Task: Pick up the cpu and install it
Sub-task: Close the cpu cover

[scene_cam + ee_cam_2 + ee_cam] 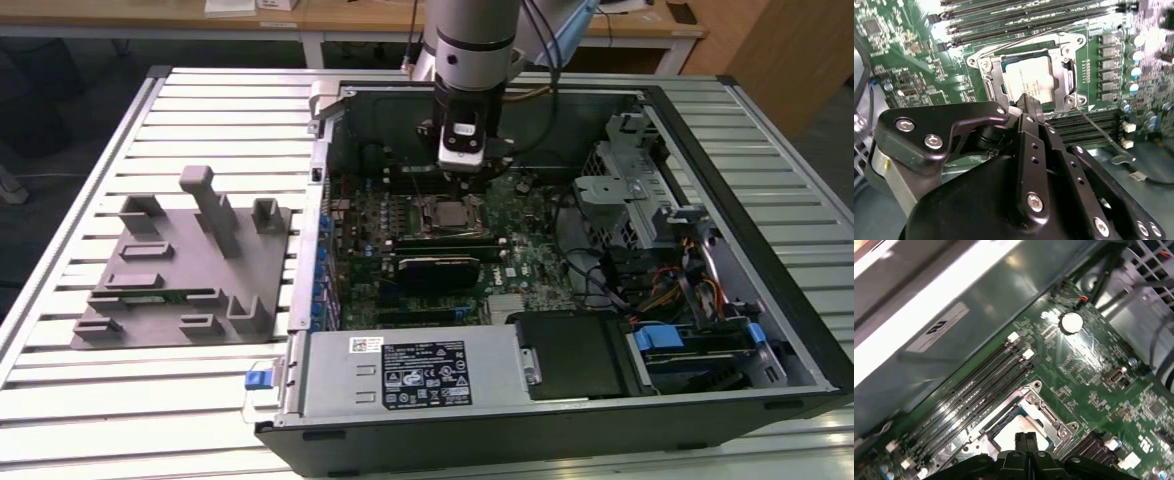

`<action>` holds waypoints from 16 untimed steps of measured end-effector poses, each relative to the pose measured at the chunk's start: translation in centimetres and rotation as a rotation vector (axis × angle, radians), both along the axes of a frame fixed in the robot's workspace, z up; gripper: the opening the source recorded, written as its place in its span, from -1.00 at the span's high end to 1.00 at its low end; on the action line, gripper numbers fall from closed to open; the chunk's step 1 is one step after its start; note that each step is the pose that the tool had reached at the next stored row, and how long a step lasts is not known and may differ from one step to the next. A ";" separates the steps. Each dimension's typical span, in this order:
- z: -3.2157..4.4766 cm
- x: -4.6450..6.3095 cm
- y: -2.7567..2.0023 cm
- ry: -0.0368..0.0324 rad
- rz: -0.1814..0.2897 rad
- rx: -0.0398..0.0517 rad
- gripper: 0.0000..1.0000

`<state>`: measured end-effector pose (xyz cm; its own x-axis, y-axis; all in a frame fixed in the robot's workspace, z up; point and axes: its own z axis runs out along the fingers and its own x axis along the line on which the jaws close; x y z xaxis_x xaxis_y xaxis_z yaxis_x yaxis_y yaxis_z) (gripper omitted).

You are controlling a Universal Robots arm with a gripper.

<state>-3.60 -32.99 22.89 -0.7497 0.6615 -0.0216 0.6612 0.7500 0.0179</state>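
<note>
The cpu (pixel 1030 82) lies flat in the motherboard socket (pixel 985 82), its silvery-white top facing up inside the metal frame. My gripper (pixel 1029 106) hovers just over the near edge of the chip, fingers pressed together with nothing between them. In the first wrist view the two black fingertips (pixel 1025 440) meet above the pale chip (pixel 1006 441). In the exterior view the gripper (pixel 461 168) hangs inside the open computer case, a little behind the socket (pixel 447 212).
A grey tray (pixel 174 270) with upright fixtures sits at the exterior view's left, outside the case. Memory slots (pixel 969 395) run beside the socket. The case wall (pixel 320 200), power supply (pixel 400 370), drive cage (pixel 641 190) and cables (pixel 667 290) surround the motherboard. The socket lever (pixel 1096 132) sticks out.
</note>
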 end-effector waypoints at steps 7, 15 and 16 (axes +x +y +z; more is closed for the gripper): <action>0.00 0.0 0.00 0.0000 0.129 -0.0005 0.79; 0.00 0.0 0.00 0.0000 0.273 -0.0010 0.79; 0.00 0.0 0.00 -0.0001 0.292 -0.0010 0.79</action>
<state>-3.60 -32.99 22.88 -0.9084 0.4175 -0.0221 0.4172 0.9087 0.0171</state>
